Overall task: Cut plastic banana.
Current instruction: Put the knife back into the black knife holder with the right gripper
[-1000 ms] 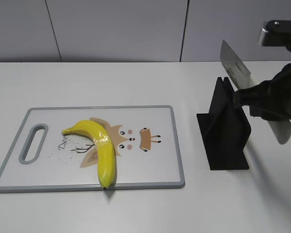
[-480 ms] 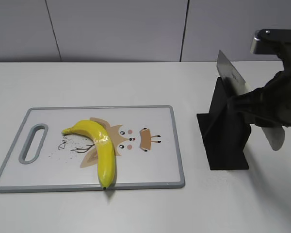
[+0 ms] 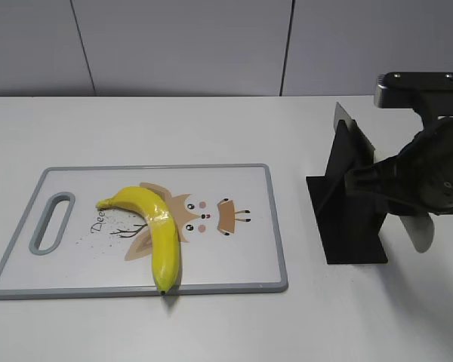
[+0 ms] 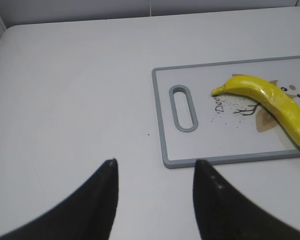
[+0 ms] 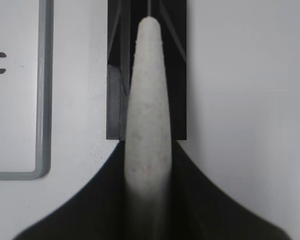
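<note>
The plastic banana (image 3: 155, 226) lies bright yellow and curved across the middle of the white cutting board (image 3: 245, 249); it also shows in the left wrist view (image 4: 270, 97). My right gripper (image 3: 408, 188) is shut on the white handle (image 5: 147, 110) of a knife. The knife's grey blade (image 3: 352, 130) sits edge-down in the slot of the black knife stand (image 3: 347, 219), to the right of the board. My left gripper (image 4: 155, 167) is open and empty over bare table, just off the board's handle end (image 4: 182, 107). It does not show in the exterior view.
The board has a grey rim, a slot handle (image 3: 51, 222) at its left end and a cartoon deer print (image 3: 204, 215). The stand (image 5: 115, 95) rests on the white table beside the board's right edge (image 5: 44, 90). A grey wall runs behind.
My right gripper has come down and to the left with the knife. The blade, earlier tilted high above the stand, now sits low in its slot. The banana has not moved.
</note>
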`<act>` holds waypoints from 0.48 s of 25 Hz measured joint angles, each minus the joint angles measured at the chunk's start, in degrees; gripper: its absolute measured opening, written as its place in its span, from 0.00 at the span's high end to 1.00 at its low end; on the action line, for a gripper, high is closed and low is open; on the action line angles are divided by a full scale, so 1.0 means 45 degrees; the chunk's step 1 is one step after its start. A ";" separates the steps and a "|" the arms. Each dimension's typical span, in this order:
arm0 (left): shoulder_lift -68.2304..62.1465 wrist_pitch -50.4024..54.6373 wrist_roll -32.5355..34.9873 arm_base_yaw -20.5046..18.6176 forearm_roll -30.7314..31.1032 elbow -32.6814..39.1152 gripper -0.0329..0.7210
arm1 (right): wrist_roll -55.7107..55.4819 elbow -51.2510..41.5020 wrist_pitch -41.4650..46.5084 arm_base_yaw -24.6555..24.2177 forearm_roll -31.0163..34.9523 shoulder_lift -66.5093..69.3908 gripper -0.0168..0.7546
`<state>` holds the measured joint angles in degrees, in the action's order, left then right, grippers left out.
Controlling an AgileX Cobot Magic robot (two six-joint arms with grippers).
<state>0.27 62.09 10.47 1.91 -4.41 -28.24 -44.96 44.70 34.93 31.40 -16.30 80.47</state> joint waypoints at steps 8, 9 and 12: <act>0.0000 0.0000 0.0000 0.0000 0.0000 0.0000 0.33 | 0.1011 0.0000 0.0193 0.0000 0.1100 -0.0143 0.17; 0.0000 0.0000 0.0000 0.0000 0.0000 0.0000 0.33 | 0.1190 0.0000 0.0220 0.0000 0.1190 -0.0271 0.17; 0.0000 0.0000 0.0000 0.0000 0.0000 0.0000 0.33 | 0.1964 0.0000 0.0285 0.0000 0.1566 -0.1203 0.17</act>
<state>0.27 62.09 10.47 1.91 -4.41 -28.24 -36.13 44.70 36.21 31.40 -9.25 75.05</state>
